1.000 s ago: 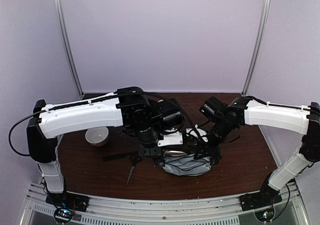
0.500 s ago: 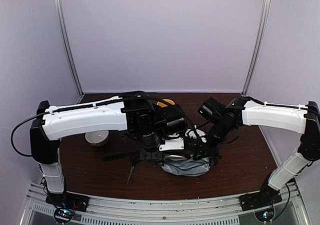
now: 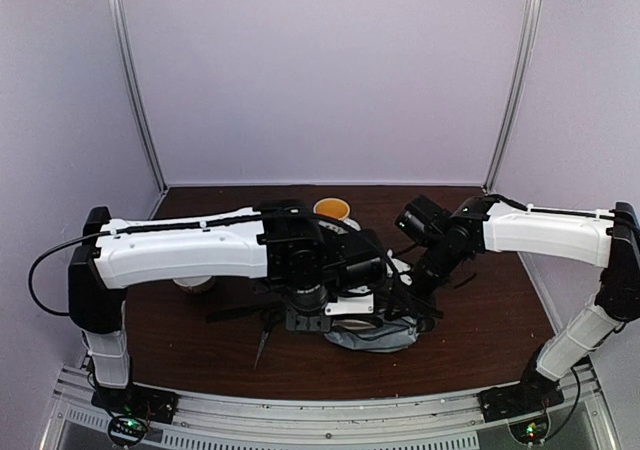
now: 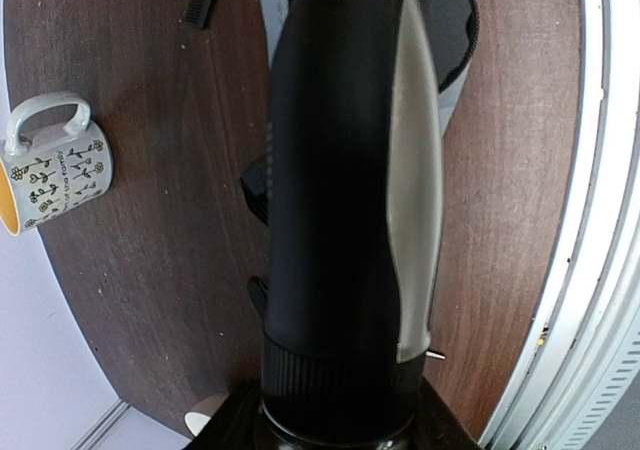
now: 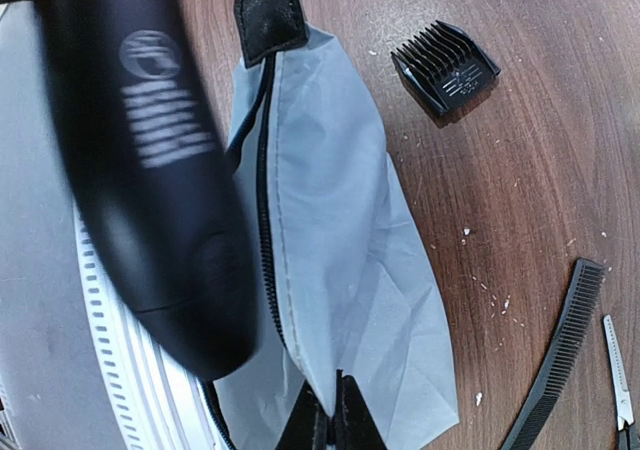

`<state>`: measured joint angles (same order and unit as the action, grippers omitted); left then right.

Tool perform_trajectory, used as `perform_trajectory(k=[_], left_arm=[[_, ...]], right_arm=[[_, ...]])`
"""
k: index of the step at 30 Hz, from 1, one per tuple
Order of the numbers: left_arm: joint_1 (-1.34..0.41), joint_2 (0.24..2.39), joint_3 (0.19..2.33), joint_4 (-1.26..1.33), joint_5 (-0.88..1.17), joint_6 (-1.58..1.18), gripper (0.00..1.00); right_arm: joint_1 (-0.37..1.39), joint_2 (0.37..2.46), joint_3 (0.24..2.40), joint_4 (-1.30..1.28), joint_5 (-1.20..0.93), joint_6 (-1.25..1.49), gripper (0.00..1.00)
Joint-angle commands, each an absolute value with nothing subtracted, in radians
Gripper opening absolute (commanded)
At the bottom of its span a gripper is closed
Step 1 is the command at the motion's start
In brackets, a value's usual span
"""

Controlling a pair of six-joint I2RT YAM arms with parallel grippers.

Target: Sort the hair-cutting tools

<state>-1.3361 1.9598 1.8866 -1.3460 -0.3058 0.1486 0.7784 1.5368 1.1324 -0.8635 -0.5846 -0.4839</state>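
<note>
The left fingers (image 3: 322, 320) hold the silvery-black clipper (image 4: 340, 190) by its base. Its body runs straight out ahead of them and hangs over the zip side of the grey pouch (image 5: 340, 270).

The right fingers (image 5: 335, 412) are pressed together, pinching the pouch's near edge. Ahead of them and to the right, a small black block (image 5: 445, 70) lies apart from the pouch, with bare desk (image 5: 520, 200) between. A black comb (image 5: 560, 360) and a scissors blade (image 5: 618, 375) lie close on their right.

In the left wrist view, the patterned mug (image 4: 55, 160) stands well off one side of the clipper, and the desk's metal rail (image 4: 590, 170) runs near the other.
</note>
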Motion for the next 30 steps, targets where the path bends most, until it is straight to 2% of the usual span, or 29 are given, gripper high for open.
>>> perform_trajectory(k=[1, 7, 20, 30], left_arm=[[-1.338, 2.011, 1.931, -1.324, -0.363, 0.129, 0.0], [-1.34, 2.101, 2.026, -1.312, -0.363, 0.131, 0.0], [-1.37, 2.171, 2.081, -1.207, -0.346, 0.165, 0.0], [-1.377, 2.153, 2.002, -1.059, -0.273, 0.194, 0.0]], right_arm=[[0.774, 1.54, 1.125, -0.856, -0.598, -0.469, 0.0], [0.774, 1.546, 1.126, -0.857, -0.617, -0.466, 0.0], [0.774, 1.56, 1.12, -0.856, -0.651, -0.469, 0.0], [0.773, 1.573, 1.117, -0.863, -0.687, -0.473, 0.0]])
